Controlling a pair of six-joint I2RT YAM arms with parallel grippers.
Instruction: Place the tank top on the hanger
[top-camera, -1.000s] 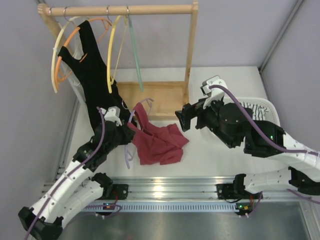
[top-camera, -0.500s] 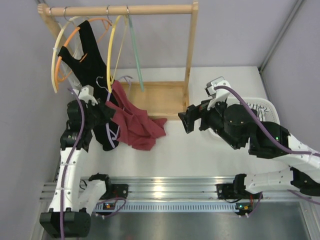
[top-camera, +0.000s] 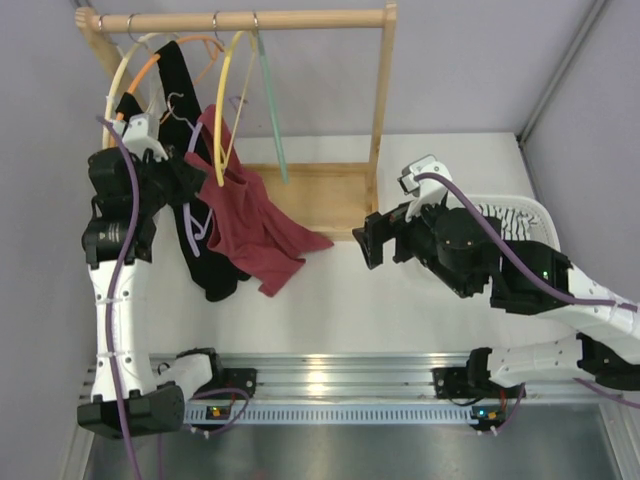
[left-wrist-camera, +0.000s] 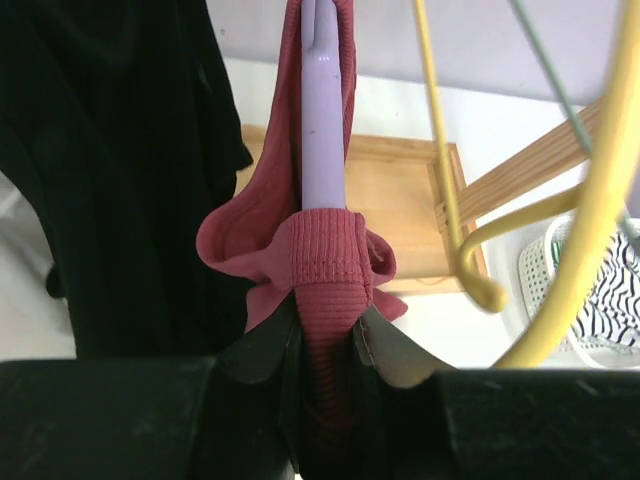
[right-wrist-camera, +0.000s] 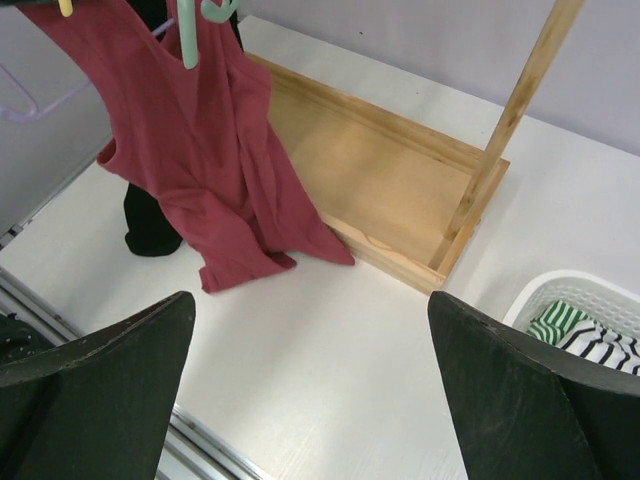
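The left gripper (left-wrist-camera: 325, 335) is raised beside the wooden clothes rack (top-camera: 240, 20). Its jaws pinch the ribbed strap of the maroon tank top (left-wrist-camera: 325, 260) where the strap wraps over an arm of the lavender hanger (left-wrist-camera: 320, 120), so cloth and hanger are clamped together. The tank top hangs from that grip, just beside the black garment (top-camera: 205, 265) and the yellow hanger (top-camera: 222, 110). Its lower hem reaches the white table (right-wrist-camera: 330, 340) by the edge of the rack's wooden base (right-wrist-camera: 390, 190). The right gripper (top-camera: 362, 240) hovers over the table, well apart from the tank top, with its fingers (right-wrist-camera: 90, 390) spread wide and nothing between them. A white basket (right-wrist-camera: 530, 300) holding striped cloth (right-wrist-camera: 585, 335) sits to the right.
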